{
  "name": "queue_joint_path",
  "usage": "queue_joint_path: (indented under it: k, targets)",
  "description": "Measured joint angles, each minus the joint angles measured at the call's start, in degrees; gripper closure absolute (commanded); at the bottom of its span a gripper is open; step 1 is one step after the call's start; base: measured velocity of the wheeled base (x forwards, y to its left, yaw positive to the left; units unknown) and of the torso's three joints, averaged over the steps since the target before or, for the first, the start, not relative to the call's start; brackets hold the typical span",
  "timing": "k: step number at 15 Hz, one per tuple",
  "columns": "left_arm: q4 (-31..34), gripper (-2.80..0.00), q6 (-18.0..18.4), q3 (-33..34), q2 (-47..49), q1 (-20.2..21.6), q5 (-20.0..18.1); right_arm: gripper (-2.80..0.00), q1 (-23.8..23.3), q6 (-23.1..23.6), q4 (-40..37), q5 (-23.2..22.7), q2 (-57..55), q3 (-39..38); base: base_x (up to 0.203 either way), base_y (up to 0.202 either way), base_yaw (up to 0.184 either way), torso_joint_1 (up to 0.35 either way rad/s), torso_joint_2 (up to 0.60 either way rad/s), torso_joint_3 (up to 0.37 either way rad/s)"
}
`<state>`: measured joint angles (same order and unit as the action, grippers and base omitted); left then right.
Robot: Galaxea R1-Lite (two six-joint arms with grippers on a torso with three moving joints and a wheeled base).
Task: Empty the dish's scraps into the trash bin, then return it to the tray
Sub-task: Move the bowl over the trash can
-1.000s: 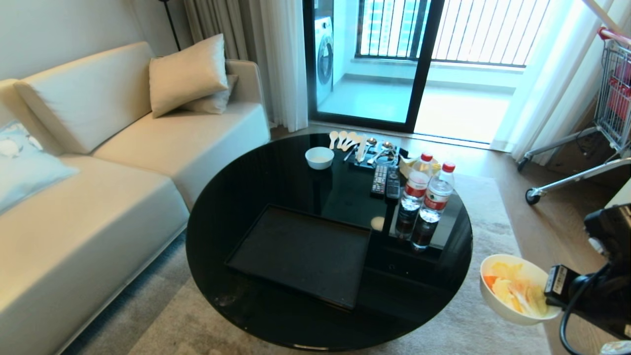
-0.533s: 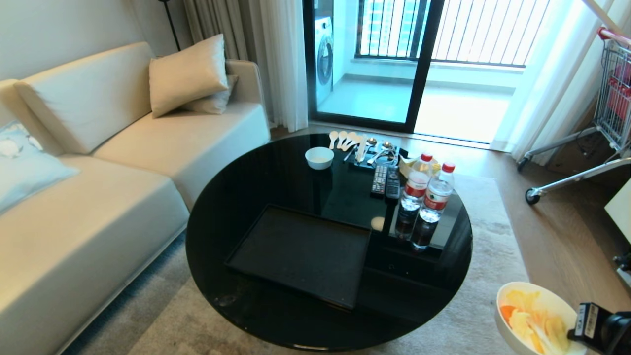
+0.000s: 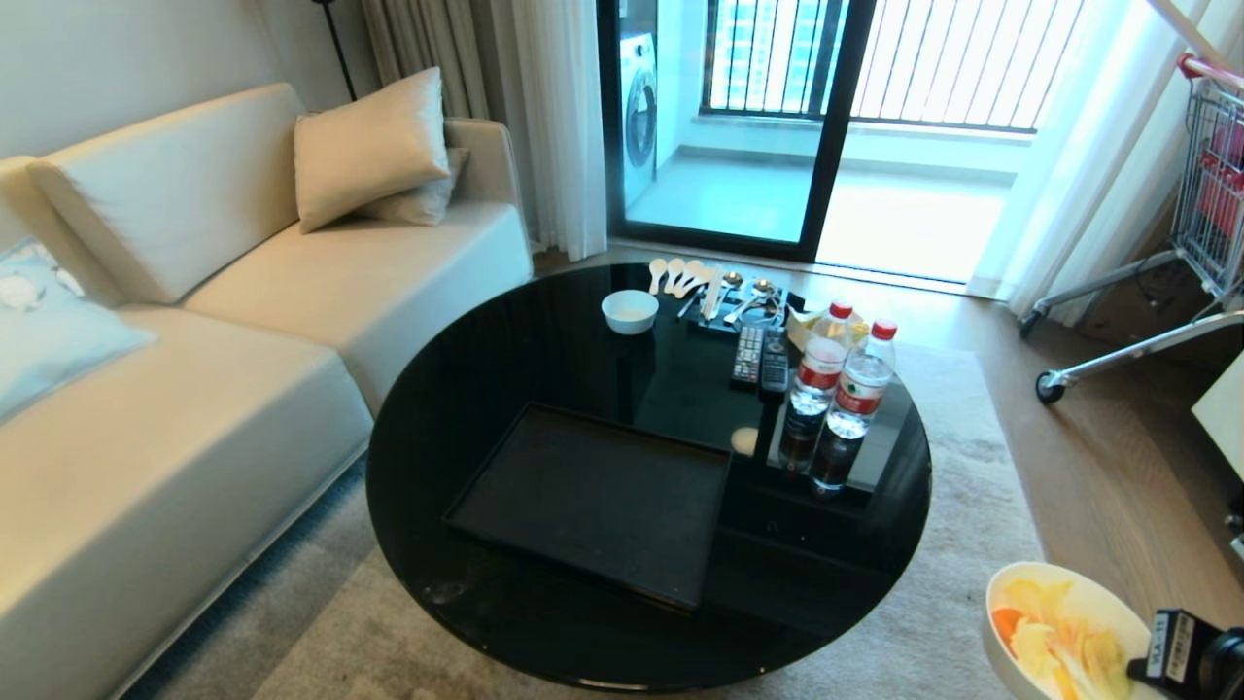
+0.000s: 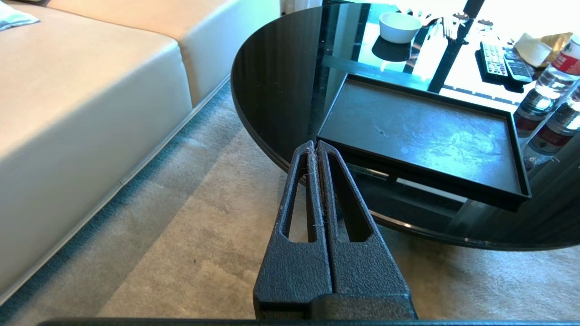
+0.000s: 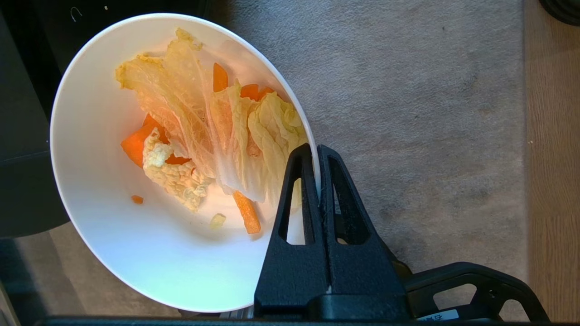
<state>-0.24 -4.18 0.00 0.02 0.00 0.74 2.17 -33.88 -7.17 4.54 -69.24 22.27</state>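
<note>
**Bowl of scraps held off the table's near right edge**

We see the right gripper (image 5: pixel 317 151), a black two-fingered clamp, pinched tight on the rim of the deep, plain white dish (image 5: pixel 104 235), one finger inside the wall and one outside. In the head view the dish (image 3: pixel 1011 603) hangs at the near right, off the round glossy black table (image 3: pixel 544 331) and above the pale grey carpet (image 3: pixel 933 603). The scraps (image 5: pixel 213 136), pale yellow cabbage leaves and orange carrot pieces, lie inside it, heaped toward the gripped side.

The large flat black rectangular tray (image 3: pixel 593 496) sits on the near part of the table with nothing on it, well apart from the dish. We cannot find the trash bin in any view.

The left gripper (image 4: pixel 316 149) has its black fingers pressed together on nothing, above the table's height and held back from its near edge.

On the far side of the table stand a smaller white bowl (image 3: pixel 630 311) and two clear water bottles with red caps (image 3: pixel 841 379).
</note>
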Motion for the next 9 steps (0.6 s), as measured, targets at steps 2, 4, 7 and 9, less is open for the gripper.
queue_joint_path:
  k: [2, 4, 7, 9]
  targets:
    - [0.0, 0.0, 0.0, 0.0, 0.0, 0.0, 0.0, 0.0, 0.0, 1.2, 0.1, -0.1, 0.1, -0.4, 0.0, 0.0, 0.0, 0.0, 0.0, 0.0]
    - [0.0, 0.0, 0.0, 0.0, 0.0, 0.0, 0.0, 0.0, 0.0, 1.5, 1.3, -0.1, 0.1, -1.0, 0.0, 0.0, 0.0, 0.0, 0.0, 0.0]
    - [0.0, 0.0, 0.0, 0.0, 0.0, 0.0, 0.0, 0.0, 0.0, 1.6, 2.0, -0.1, 0.1, -1.7, 0.0, 0.0, 0.0, 0.0, 0.0, 0.0]
    - [0.0, 0.0, 0.0, 0.0, 0.0, 0.0, 0.0, 0.0, 0.0, 1.6, 2.0, -0.1, 0.1, -1.8, 0.0, 0.0, 0.0, 0.0, 0.0, 0.0]
